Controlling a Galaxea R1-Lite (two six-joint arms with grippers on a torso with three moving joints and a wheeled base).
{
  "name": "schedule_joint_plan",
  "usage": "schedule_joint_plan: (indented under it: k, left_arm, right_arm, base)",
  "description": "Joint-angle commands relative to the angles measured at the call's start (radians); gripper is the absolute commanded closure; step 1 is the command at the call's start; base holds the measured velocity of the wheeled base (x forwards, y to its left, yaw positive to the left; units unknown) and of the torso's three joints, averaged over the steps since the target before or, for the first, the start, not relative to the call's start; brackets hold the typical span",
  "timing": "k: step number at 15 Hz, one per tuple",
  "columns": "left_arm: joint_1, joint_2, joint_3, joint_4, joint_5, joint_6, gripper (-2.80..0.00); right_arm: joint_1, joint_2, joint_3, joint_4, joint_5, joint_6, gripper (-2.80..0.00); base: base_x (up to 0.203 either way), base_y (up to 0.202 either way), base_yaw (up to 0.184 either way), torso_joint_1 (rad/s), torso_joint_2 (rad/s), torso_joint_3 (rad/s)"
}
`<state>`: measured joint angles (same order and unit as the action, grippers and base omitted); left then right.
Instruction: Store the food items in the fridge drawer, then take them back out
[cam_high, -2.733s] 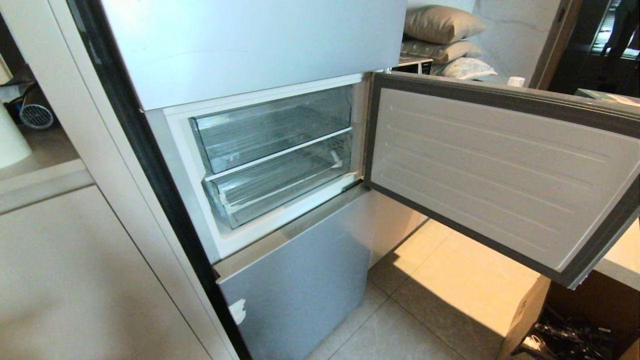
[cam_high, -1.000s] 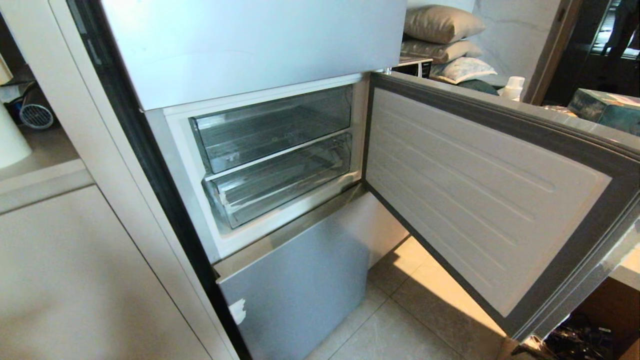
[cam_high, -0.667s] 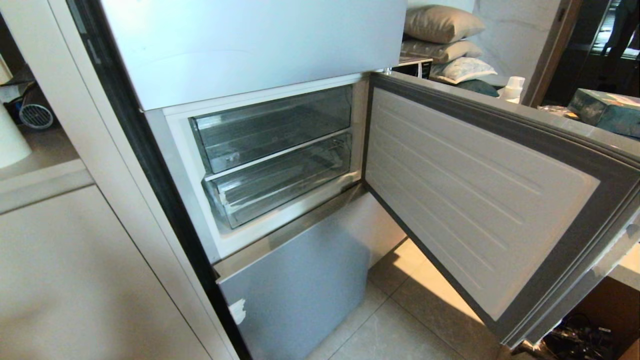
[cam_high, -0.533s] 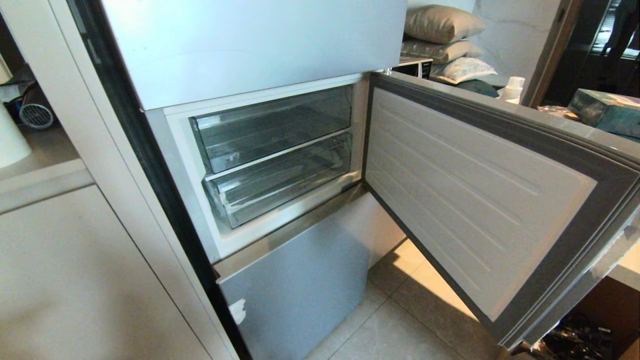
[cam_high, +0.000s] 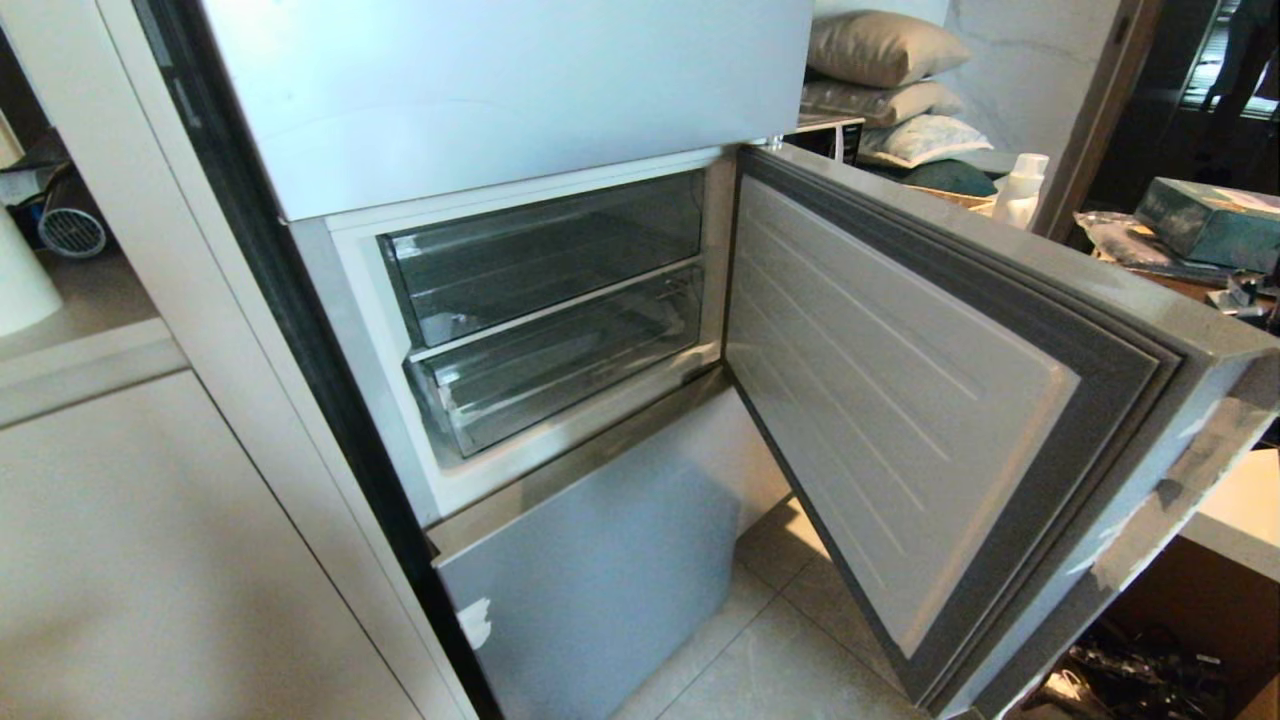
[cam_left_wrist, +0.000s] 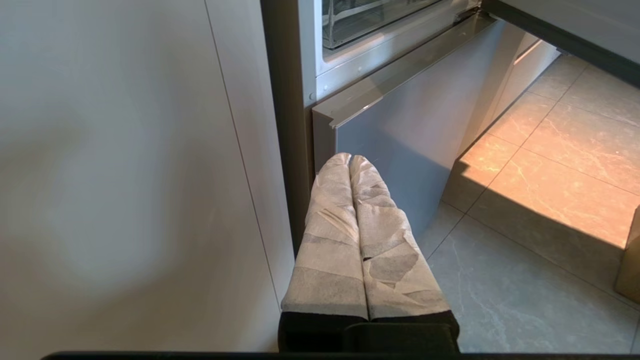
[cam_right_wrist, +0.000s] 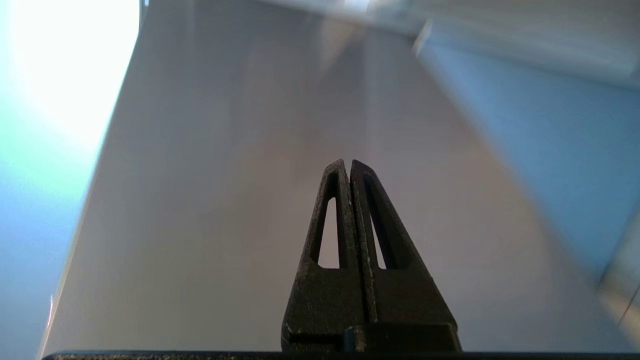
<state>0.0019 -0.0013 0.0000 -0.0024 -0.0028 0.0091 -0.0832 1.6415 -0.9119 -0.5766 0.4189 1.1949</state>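
Note:
The fridge (cam_high: 500, 90) has its middle door (cam_high: 900, 400) hanging part way open to the right. Inside sit two clear bins, both pushed in. The lower one, with a lipped front, is the fridge drawer (cam_high: 560, 375), and a plain-fronted bin (cam_high: 545, 250) sits above it. The food items are out of view. My right gripper (cam_right_wrist: 348, 164) is shut and empty, close to a flat grey panel (cam_right_wrist: 225, 175); the head view does not show it. My left gripper (cam_left_wrist: 349, 159), tape-wrapped and shut, is parked low by the fridge's bottom panel (cam_left_wrist: 400, 135).
Beige cabinets (cam_high: 150, 550) flank the fridge's left side. Behind the door are stacked pillows (cam_high: 880, 50), a white bottle (cam_high: 1018, 188) and a green box (cam_high: 1210, 220). A pale counter (cam_high: 1240, 510) stands at the right, over tiled floor (cam_high: 790, 660).
The middle door has swung from wide open toward the fridge, its free edge coming nearer and to the left. The bins have not moved.

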Motion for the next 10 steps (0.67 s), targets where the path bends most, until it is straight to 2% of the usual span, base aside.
schedule_joint_plan:
  k: [1, 4, 7, 10]
  left_arm:
    - [0.000, 0.000, 0.002, -0.001, 0.000, 0.000, 0.00]
    - [0.001, 0.000, 0.002, -0.001, 0.001, 0.000, 0.00]
    - [0.000, 0.000, 0.002, -0.001, 0.001, 0.000, 0.00]
    - [0.001, 0.000, 0.002, -0.001, 0.000, 0.000, 0.00]
  right_arm:
    - [0.141, -0.011, -0.004, -0.004, -0.032, 0.008, 0.00]
    - [0.370, 0.064, -0.076, 0.008, -0.197, -0.026, 0.00]
    - [0.591, 0.198, -0.221, 0.037, -0.377, -0.145, 0.00]
    - [0.716, 0.358, -0.390, 0.050, -0.459, -0.265, 0.00]
  base:
    - [0.000, 0.000, 0.000, 0.000, 0.00, 0.000]
    - [0.000, 0.000, 0.000, 0.000, 0.00, 0.000]
    - [0.000, 0.000, 0.000, 0.000, 0.00, 0.000]
    - [0.000, 0.000, 0.000, 0.000, 0.00, 0.000]
